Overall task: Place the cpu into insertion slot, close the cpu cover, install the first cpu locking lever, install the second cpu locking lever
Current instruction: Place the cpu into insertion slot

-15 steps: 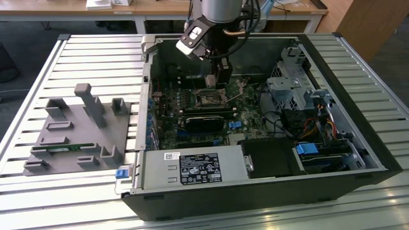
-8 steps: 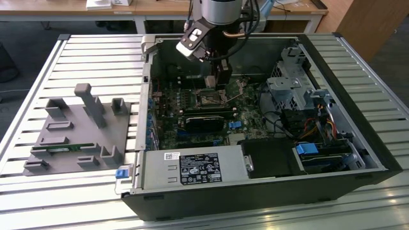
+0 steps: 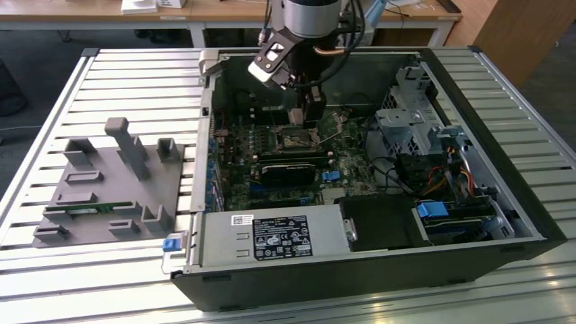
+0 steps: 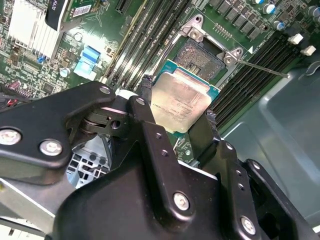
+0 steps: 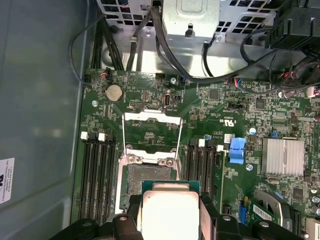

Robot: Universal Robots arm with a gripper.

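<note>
Exterior view: the claw (image 3: 311, 115) hangs inside the case (image 3: 360, 283), just above the slot (image 3: 297, 140). Second wrist view: its fingers (image 4: 146, 97) are clamped on two opposite edges of the cpu (image 4: 182, 102), held flat; the bare slot lies just beyond the fingertips, partly overlapped by the chip. First wrist view: the cover (image 5: 151, 118) lies swung open past the slot

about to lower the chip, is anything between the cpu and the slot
Nothing visible does. The gripper holds the cpu partly over the slot, whose dark centre lies bare. The cover is swung open, off the slot.
</note>
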